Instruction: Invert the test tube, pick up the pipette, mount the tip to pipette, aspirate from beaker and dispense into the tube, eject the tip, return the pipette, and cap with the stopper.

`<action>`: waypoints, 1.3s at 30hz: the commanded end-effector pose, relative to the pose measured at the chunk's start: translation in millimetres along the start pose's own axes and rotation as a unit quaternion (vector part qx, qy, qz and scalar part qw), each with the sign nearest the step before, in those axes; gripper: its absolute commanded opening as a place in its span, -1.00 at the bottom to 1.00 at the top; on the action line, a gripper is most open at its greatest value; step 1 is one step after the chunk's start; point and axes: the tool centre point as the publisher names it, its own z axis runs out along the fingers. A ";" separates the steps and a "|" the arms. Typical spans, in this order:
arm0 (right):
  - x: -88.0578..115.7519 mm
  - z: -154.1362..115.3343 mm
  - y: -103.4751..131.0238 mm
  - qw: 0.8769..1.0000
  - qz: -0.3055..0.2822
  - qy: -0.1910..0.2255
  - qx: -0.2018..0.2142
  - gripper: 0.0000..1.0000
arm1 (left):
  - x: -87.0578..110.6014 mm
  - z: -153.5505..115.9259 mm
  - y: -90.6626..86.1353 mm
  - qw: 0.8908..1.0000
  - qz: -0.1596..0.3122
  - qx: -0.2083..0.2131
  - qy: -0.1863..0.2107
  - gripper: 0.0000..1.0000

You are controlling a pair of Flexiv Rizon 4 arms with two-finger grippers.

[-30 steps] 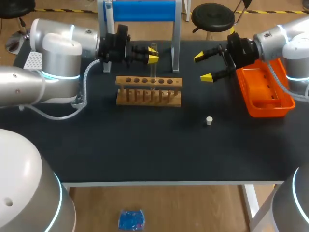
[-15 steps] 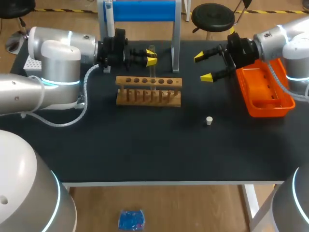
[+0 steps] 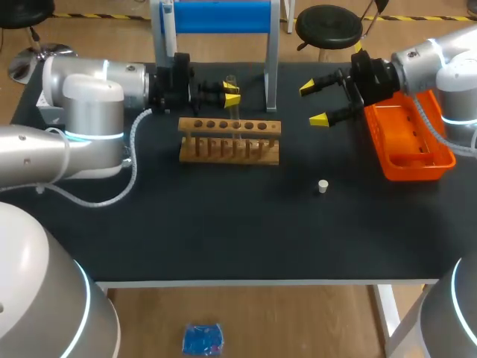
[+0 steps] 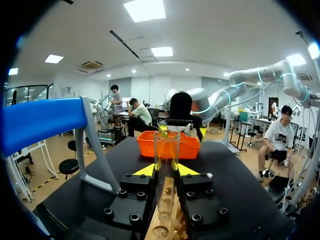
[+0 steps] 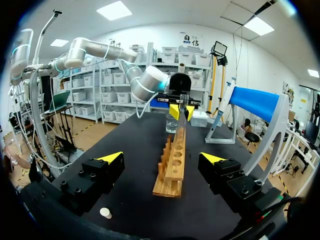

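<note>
Black table [image 3: 223, 224]. Left arm [image 3: 82, 112] comes in across the upper left of the head view. Left gripper [image 3: 232, 94] sits above the back edge of the wooden rack [image 3: 229, 140], pinched narrow on the test tube [image 4: 166, 142] with one yellow tip on each side; tube upright, open end up. Blue-topped stand [image 3: 216, 16] at upper middle, legs on the table behind the rack. White stopper [image 3: 323, 186] lies alone right of centre, well apart from the rack. Right gripper [image 3: 313, 104] hangs upper right of centre, spread wide, holding nothing, just beside the orange tray [image 3: 417, 168] at the right edge. In the right wrist view the beaker [image 5: 171, 123] stands past the far end of the rack, near the left gripper. Hard to make out: the tube's lower end runs down into the line of the rack, so can't tell if it sits in a hole or hangs clear. Right arm [image 3: 440, 67] covers the tray's back end, and the tray's contents aren't readable.
</note>
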 end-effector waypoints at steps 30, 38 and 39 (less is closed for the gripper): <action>-0.6 -0.4 -0.7 1.000 0.000 0.001 0.000 1.00 | 0.9 2.4 11.4 1.000 0.011 -0.011 -0.025 -1.00; -0.6 -0.4 -0.7 1.000 0.000 0.001 0.000 1.00 | -0.7 5.5 8.4 1.000 0.016 -0.021 -0.013 -1.00; -0.6 -0.4 -0.7 1.000 0.000 0.001 0.000 1.00 | -0.8 5.7 8.3 1.000 0.016 -0.022 -0.012 -1.00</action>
